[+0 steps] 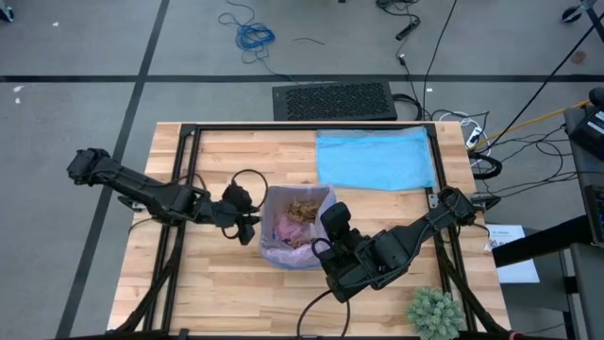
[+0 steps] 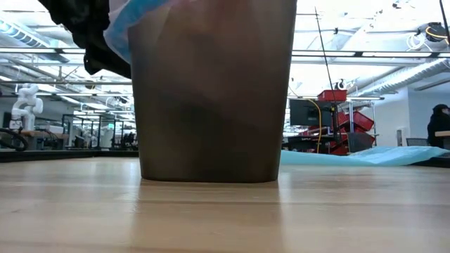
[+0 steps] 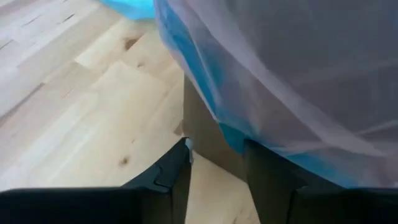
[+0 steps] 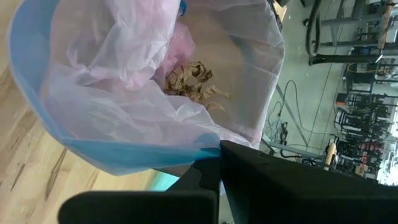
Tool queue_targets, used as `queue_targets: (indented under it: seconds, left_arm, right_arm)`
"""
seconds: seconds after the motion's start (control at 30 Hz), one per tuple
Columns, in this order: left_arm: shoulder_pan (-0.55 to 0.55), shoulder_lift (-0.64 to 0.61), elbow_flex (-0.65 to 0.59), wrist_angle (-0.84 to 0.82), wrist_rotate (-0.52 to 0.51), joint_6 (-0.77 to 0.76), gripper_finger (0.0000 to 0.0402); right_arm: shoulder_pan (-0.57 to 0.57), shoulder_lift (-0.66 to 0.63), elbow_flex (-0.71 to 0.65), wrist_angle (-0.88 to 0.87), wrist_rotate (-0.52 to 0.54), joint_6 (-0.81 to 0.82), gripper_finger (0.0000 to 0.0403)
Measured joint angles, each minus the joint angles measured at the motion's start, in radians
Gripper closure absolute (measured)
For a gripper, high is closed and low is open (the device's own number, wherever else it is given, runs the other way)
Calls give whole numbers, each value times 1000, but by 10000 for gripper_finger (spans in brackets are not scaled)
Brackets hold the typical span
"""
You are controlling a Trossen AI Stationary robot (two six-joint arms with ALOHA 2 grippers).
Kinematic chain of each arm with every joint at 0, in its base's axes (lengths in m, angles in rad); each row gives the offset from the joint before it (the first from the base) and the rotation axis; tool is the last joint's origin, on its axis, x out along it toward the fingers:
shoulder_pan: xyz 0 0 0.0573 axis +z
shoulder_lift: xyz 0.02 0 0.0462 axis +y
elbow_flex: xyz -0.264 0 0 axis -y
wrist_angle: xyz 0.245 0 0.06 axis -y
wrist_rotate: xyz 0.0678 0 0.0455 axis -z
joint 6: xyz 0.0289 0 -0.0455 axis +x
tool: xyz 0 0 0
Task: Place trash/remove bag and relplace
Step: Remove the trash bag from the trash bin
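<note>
Bag lines bin mid-tabletop, trash inside. Left gripper at bin's side, fingers parted (likely for overhang). Right gripper clenched, holding bag at rim.

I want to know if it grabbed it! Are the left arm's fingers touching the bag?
Cannot tell. In the left wrist view the fingers sit right below the bag, beside the bin, but no view shows contact plainly.
</note>
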Motion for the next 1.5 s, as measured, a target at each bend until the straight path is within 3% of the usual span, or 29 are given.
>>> queue_targets:
  seconds: [0.2, 0.33, 0.7, 0.93, 1.03, 1.3, 1.43, 1.5]
  left_arm:
    - [8, 13, 0, 20, 3, 75, 384]
    - [1, -10, 0, 35, 6, 83, 399]
    - [-64, -160, 0, -6, -41, 68, 401]
    - [-85, -174, 0, -152, -64, -176, 398]
    - [-80, -141, 0, -171, -64, -210, 382]
    - [-74, -142, -17, -37, -69, -111, 315]
    - [-74, -153, -134, 38, -78, -151, 309]
    - [-74, -156, -196, 163, -82, -162, 309]
  right_arm:
    - [0, 0, 0, 0, 0, 0, 403]
    - [0, 0, 0, 0, 0, 1, 403]
    - [7, 0, 0, 0, 5, 3, 403]
    - [6, 0, 0, 0, 5, 0, 403]
    - [6, 0, 0, 0, 5, 5, 403]
    - [7, 0, 0, 0, 4, 7, 403]
    - [14, 0, 0, 0, 3, 7, 403]
    - [19, 0, 0, 0, 3, 8, 403]
